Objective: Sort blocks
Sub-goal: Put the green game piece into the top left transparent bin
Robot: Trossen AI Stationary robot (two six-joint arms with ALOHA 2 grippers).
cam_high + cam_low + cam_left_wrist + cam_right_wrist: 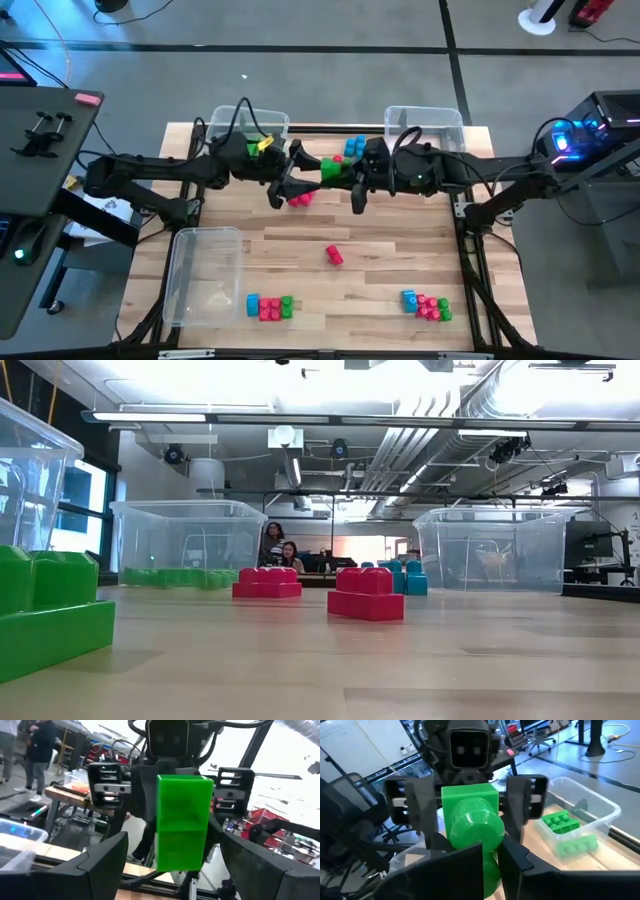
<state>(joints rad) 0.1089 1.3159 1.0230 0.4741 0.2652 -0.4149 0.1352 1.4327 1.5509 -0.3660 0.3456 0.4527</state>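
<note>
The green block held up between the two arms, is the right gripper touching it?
Touching. In the right wrist view the right gripper has its dark fingers closed against the green block; the high view shows the block between both grippers.

The lower end of the green block (472,827) is hidden behind the right gripper's (490,862) own fingers.

Two dark, black-cabled arms (150,175)
</note>
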